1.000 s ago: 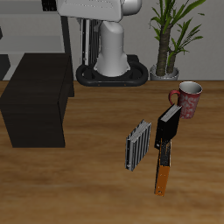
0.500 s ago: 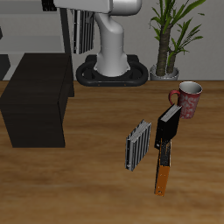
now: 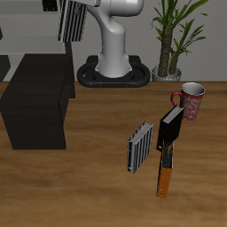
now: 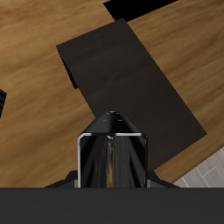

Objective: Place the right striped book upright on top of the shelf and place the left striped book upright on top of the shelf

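Note:
My gripper is shut on a black-and-white striped book and holds it high in the air, hanging upright, above the back end of the shelf. The shelf is a low matte black box with a flat, bare top. In the wrist view the held book shows edge-on between my fingers, with the shelf top far below it. The other striped book stands upright on the wooden table, nearer the front edge and well away from the shelf.
A red mug stands by a black book, and an orange-and-black object lies in front of them. A potted plant is at the back. The robot base stands behind the shelf's end.
The held striped book has moved sideways through the air, from in front of the robot's column to above the shelf's back end. The book on the table has not moved.

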